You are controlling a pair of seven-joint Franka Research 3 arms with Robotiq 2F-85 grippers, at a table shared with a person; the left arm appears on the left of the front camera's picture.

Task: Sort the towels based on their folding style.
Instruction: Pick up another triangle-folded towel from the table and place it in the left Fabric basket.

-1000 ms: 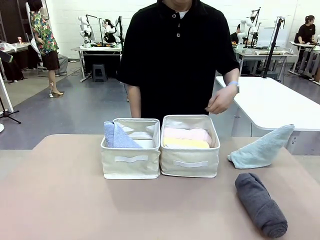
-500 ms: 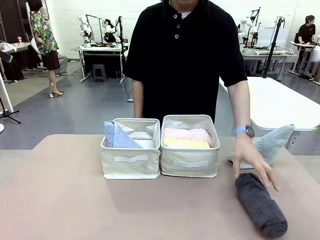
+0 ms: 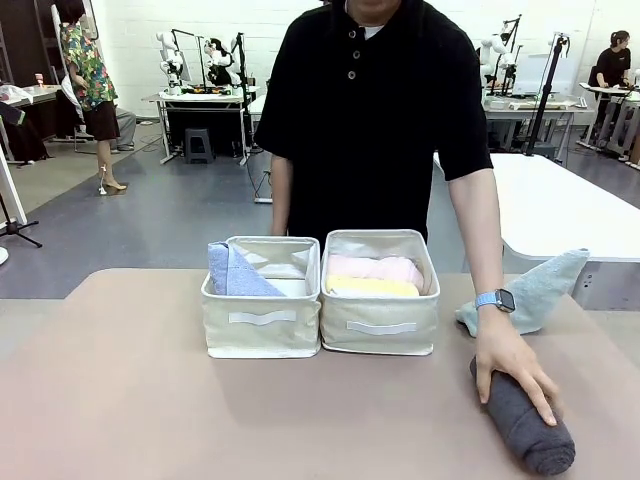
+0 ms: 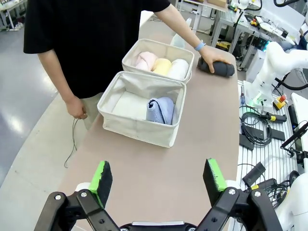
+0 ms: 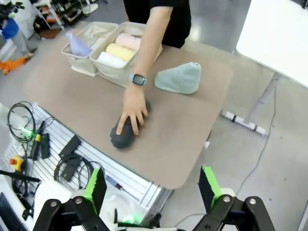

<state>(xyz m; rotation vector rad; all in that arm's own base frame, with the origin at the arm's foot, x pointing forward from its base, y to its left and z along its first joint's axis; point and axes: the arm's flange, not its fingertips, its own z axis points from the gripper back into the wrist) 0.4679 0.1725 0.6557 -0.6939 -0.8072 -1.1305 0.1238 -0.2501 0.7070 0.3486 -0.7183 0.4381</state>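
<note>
At the near right corner of the table (image 3: pixel 120 400), the dark grey roll (image 3: pixel 535 445) lies on its side. The person's hand (image 3: pixel 512 368) rests palm-down over its far end, fingers draped round it. I can't tell whether it grips the roll or only steadies it. Just beyond, toward the far right edge, the pale teal cone (image 3: pixel 530 297) lies on the tabletop.

Two cream baskets stand side by side at the middle. The left basket (image 3: pixel 260 335) holds the lavender-blue cone (image 3: pixel 232 272). The right basket (image 3: pixel 380 335) holds the pink roll (image 3: pixel 375 267), the yellow roll (image 3: pixel 372 288) and, from my left wrist view, the white roll (image 4: pixel 179 69).

I judge four of six towels sorted, with the grey roll as the step in hand, bound for the right basket. My left gripper (image 4: pixel 159 175) and right gripper (image 5: pixel 151 185) hang high, jaws wide apart, holding nothing.

The next move calls for waiting until that hand clears. Then I would bring the right arm down across the roll's middle and carry it left into the little room beside the other rolls. The teal cone would follow, into the left basket.
</note>
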